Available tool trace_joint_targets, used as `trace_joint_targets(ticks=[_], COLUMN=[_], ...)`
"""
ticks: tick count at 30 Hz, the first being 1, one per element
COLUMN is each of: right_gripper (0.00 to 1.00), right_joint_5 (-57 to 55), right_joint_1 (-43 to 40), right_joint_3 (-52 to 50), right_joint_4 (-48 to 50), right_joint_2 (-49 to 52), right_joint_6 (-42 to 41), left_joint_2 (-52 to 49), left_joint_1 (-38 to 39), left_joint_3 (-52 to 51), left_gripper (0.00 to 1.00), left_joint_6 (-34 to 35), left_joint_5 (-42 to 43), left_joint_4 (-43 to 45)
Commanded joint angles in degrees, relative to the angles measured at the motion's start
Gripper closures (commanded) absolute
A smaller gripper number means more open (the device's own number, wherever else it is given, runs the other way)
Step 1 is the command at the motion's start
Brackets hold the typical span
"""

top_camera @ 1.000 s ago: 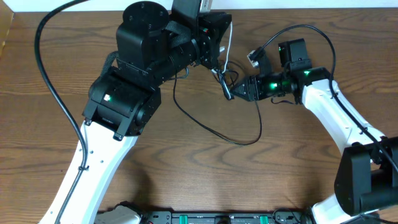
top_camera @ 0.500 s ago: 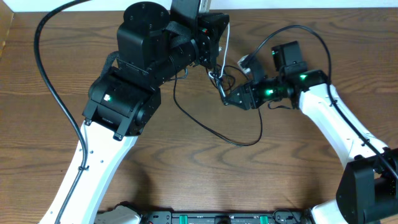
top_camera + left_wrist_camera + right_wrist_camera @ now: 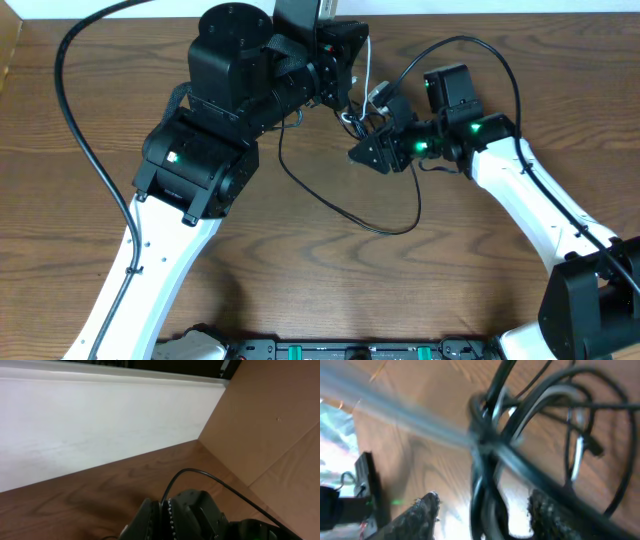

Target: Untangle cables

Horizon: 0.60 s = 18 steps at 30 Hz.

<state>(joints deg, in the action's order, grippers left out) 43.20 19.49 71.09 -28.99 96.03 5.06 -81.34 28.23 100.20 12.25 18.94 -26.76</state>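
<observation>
Loops of thin black cable (image 3: 345, 212) lie on the brown wooden table (image 3: 300, 290), curving up toward the tangle. Beyond them the right gripper (image 3: 360, 152) straddles the tangled bundle of cords (image 3: 487, 455), its jaws parted, the blurred bundle passing between the textured fingertips (image 3: 427, 507) without being pinched. Farther back the left gripper (image 3: 346, 105), under its bulky black arm (image 3: 230, 80), is clenched; what it pinches I cannot tell. A thin white cable (image 3: 366, 62) rises beside it, near the pale wall (image 3: 100, 420).
</observation>
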Motion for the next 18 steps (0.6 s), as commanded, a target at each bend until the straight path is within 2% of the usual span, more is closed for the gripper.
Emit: trace_joint_targets(ticks=[1,3,5,10,14,18], right_gripper=[0.65,0.88,0.99,0.99,0.99,0.99], right_joint_5=[-8.52,-12.24,-16.92,-25.51,-25.73,-24.76], right_joint_1=[1.11,1.20,1.18,0.33,-0.90,-1.84], right_joint_3=[0.37,0.37,0.37,-0.11,-2.36,-4.94], right_joint_4=[1.40,1.03,-0.26,-3.69,-3.58,-3.56], right_joint_2=[0.11,0.28,0.31,0.35,0.35,0.35], right_joint_6=[-4.55,-6.95,-10.03,-14.51,-14.95,-15.43], left_joint_2=[0.00,0.02,0.17,1.05,1.31,1.29], left_joint_1=[-0.31,-0.33,-0.87,-5.09,-10.69,-17.55], left_joint_3=[0.33,0.33,0.33,0.35,0.66,0.66], left_gripper=[0.93,0.93,0.93,0.93,0.93,0.93], left_joint_6=[0.79,0.74,0.76,0.79,0.81,2.49], left_joint_5=[-0.57,-0.79,-2.56,-6.01,-6.58,-6.32], left_joint_4=[0.39,0.72,1.25,3.82,4.37,1.29])
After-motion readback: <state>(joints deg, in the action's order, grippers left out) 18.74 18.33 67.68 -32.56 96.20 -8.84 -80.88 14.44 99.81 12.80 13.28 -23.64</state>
